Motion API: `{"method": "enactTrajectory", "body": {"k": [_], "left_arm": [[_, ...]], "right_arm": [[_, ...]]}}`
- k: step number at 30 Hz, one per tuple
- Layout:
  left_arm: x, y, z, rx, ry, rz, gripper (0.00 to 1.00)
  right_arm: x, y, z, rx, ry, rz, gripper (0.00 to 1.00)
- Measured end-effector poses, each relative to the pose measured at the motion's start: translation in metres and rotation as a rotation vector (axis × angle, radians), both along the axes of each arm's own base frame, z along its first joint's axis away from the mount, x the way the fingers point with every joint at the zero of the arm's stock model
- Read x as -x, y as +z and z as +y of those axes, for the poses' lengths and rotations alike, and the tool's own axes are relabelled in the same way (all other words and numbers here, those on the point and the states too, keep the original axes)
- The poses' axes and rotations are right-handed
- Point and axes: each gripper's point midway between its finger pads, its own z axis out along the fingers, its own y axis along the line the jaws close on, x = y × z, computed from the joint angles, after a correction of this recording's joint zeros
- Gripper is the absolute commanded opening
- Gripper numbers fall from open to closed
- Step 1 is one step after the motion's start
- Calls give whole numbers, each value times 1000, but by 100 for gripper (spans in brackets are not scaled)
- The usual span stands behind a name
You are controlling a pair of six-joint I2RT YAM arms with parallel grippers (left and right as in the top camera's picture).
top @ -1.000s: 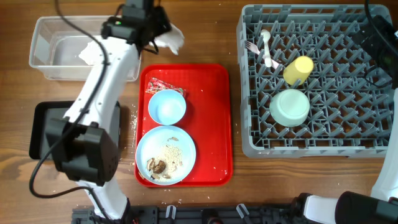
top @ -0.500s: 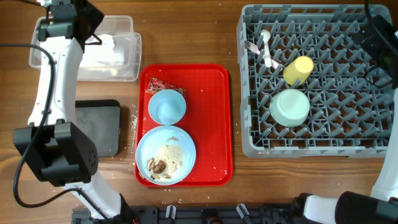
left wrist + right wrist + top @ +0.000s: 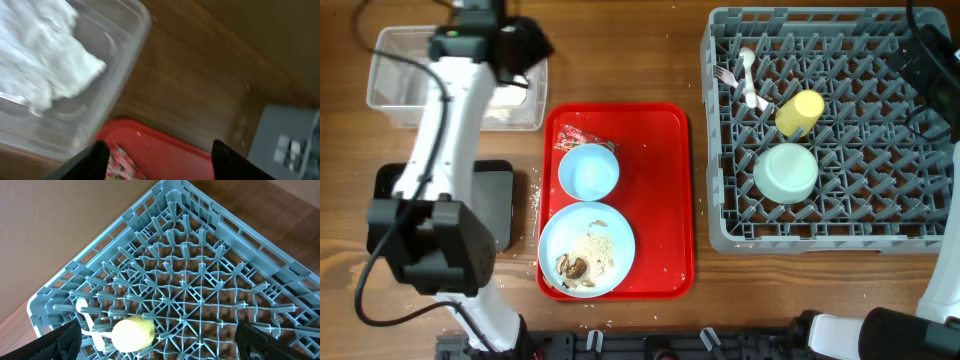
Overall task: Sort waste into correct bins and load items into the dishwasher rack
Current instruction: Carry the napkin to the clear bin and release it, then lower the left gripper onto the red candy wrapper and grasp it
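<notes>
My left gripper (image 3: 525,48) hovers open and empty above the right end of the clear tub (image 3: 386,62). The crumpled white napkin (image 3: 42,65) lies inside that tub (image 3: 131,45); its fingers (image 3: 92,161) frame the red-and-white wrapper (image 3: 122,165). On the red tray (image 3: 660,190) lie the wrapper (image 3: 580,139), the small blue bowl (image 3: 588,171) and the large blue plate (image 3: 586,249) with rice crumbs and brown bits. The grey rack (image 3: 820,215) holds fork and spoon (image 3: 747,76), yellow cup (image 3: 800,112) and mint bowl (image 3: 786,172). My right gripper (image 3: 160,342) hangs open and empty above the rack (image 3: 200,280) and cup (image 3: 132,335).
The black tray (image 3: 498,205) sits left of the red tray, partly hidden by my left arm (image 3: 445,130). A few white crumbs (image 3: 534,195) lie on the wooden table between them. My right arm (image 3: 925,55) stands over the rack's far right corner.
My left gripper carried the napkin over the clear tub, opened and dropped it inside, then swung back toward the tub's right end. The right arm has stayed still.
</notes>
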Motion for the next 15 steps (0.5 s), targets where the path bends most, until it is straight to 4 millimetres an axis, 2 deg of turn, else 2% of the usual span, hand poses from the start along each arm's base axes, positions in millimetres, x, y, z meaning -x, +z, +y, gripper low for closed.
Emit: {"method": "enactTrajectory", "body": {"k": [4,5,8,12,15], "left_arm": [[23,-11,-58,-21,-93,67,54],[25,-14,-62,-20,-86,81,53],[32,-31,-66,-11,-31,145,49],[38,-71,-62,6,97,270,45],[43,-92,-59,13,167,338,45]], "right_arm": [[0,0,0,0,0,0,100],[0,0,0,0,0,0,100],[0,0,0,0,0,0,100],[0,0,0,0,0,0,100],[0,0,0,0,0,0,100]]}}
